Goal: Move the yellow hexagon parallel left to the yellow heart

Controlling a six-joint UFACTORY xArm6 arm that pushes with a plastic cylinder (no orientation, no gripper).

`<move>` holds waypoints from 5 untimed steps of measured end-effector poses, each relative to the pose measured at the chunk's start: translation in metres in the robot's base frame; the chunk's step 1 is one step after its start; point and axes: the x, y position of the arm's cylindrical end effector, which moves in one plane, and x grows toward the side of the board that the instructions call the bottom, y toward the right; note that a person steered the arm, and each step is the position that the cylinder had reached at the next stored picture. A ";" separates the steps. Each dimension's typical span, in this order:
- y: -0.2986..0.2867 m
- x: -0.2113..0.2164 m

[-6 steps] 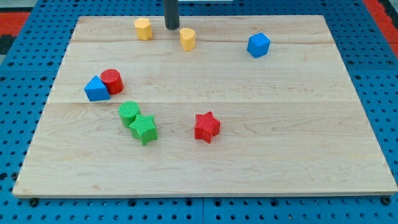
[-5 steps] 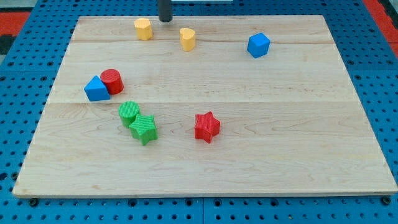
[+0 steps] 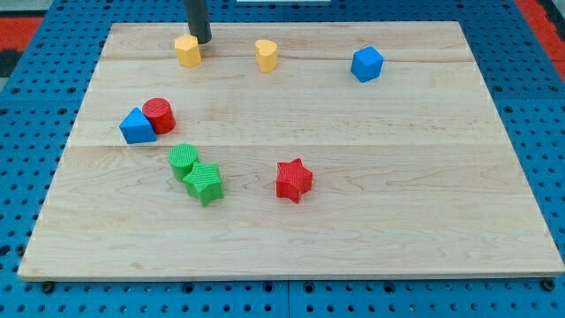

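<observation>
The yellow hexagon point(image 3: 187, 50) sits near the board's top edge, left of centre. The yellow heart point(image 3: 266, 55) stands to its right, at about the same height in the view. My tip point(image 3: 201, 41) is at the hexagon's upper right corner, touching or nearly touching it. The rod rises out of the view's top.
A blue cube point(image 3: 367, 64) is at the upper right. A blue triangle point(image 3: 136, 126) and a red cylinder point(image 3: 159, 115) touch at the left. A green cylinder point(image 3: 184, 161) and a green star point(image 3: 204, 183) sit below them. A red star point(image 3: 293, 179) is near the middle. The wooden board point(image 3: 397, 221) lies on a blue pegboard.
My tip moved left from between the two yellow blocks to the hexagon's upper right. The hexagon slid left and slightly down. The heart stayed put.
</observation>
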 end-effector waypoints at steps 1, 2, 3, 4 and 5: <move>0.005 -0.011; 0.000 -0.028; -0.013 -0.013; -0.013 -0.011; -0.020 -0.014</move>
